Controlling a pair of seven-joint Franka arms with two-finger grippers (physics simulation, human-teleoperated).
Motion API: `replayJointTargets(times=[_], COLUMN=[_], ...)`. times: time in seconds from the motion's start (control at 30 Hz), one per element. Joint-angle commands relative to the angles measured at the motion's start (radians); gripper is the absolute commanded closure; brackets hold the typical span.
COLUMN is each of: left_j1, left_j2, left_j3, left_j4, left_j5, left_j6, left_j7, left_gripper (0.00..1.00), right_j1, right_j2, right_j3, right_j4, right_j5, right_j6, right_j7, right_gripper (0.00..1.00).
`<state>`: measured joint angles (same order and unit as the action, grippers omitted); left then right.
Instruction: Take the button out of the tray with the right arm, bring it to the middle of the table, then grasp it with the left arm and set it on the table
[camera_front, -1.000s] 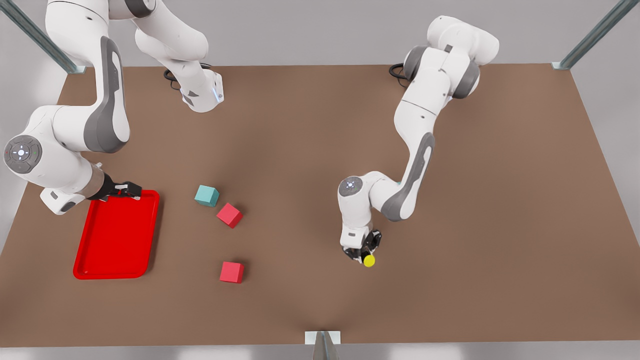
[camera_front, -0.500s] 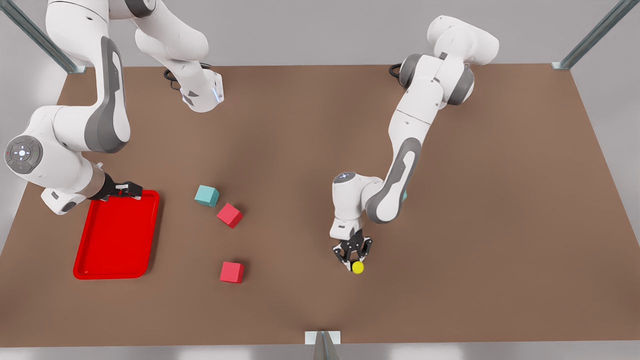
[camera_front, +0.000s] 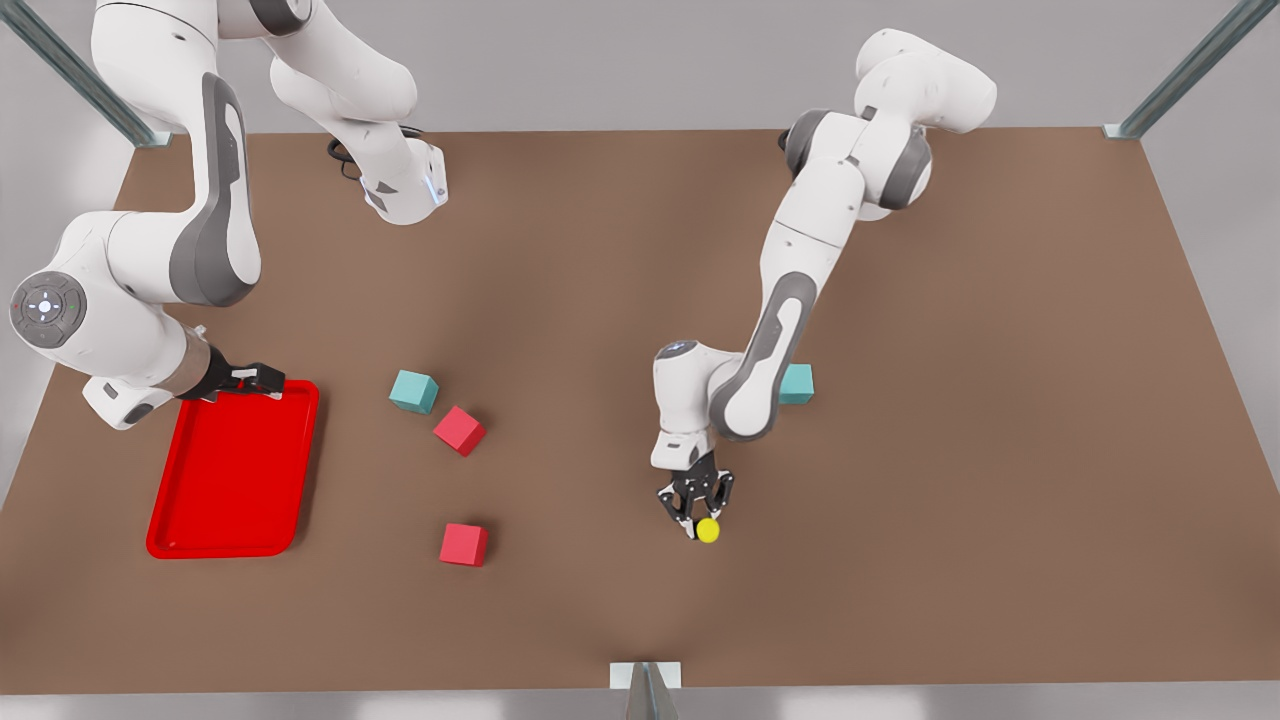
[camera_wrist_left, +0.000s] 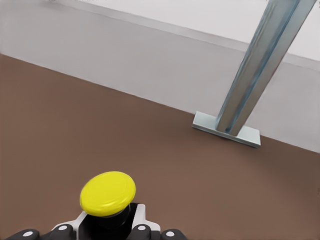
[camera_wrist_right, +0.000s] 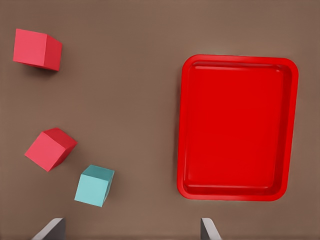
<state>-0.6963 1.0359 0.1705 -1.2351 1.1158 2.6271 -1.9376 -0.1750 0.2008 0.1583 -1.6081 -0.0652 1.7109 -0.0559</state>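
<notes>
Yellow-capped button (camera_front: 708, 530) sat clamped in left pincer (camera_front: 697, 518) low over mid table (camera_front: 1000, 450), likely for set-down; right pincer (camera_front: 250, 380) waited spread wide above emptied tray (camera_front: 232, 470).

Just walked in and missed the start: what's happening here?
The left gripper is shut on the yellow button near the table's middle. The right gripper waits, open, over the far edge of the red tray, which holds nothing. Red and teal cubes sit untouched.
</notes>
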Motion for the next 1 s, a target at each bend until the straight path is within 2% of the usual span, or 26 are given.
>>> replayJointTargets(times=[0.0, 0.6, 0.63, 0.7, 0.97], left_j1=[-0.012, -0.058, -0.057, -0.058, -0.063], left_j2=[0.001, 0.038, 0.038, 0.038, 0.03], left_j3=[0.014, 0.06, 0.06, 0.06, 0.057], left_j4=[-0.001, 0.0, 0.0, 0.0, 0.0], left_j5=[0.009, 0.039, 0.048, 0.058, 0.056], left_j6=[0.001, -0.006, -0.006, -0.007, -0.016], left_j7=[-0.168, -0.205, -0.205, -0.204, -0.204], left_gripper=[0.54, 0.52, 0.44, 0.0, 0.0], right_j1=[0.0, 0.0, 0.0, 0.002, 0.002], right_j2=[-0.001, 0.0, 0.0, 0.0, 0.0], right_j3=[0.0, 0.0, 0.001, 0.001, 0.0], right_j4=[0.0, -0.001, -0.001, -0.001, -0.001], right_j5=[0.001, 0.001, 0.001, 0.001, 0.001], right_j6=[0.0, 0.0, 0.0, 0.0, 0.0], right_j7=[-0.001, -0.001, -0.001, -0.001, -0.001], right_gripper=[0.0, 0.0, 0.0, 0.0, 0.0])
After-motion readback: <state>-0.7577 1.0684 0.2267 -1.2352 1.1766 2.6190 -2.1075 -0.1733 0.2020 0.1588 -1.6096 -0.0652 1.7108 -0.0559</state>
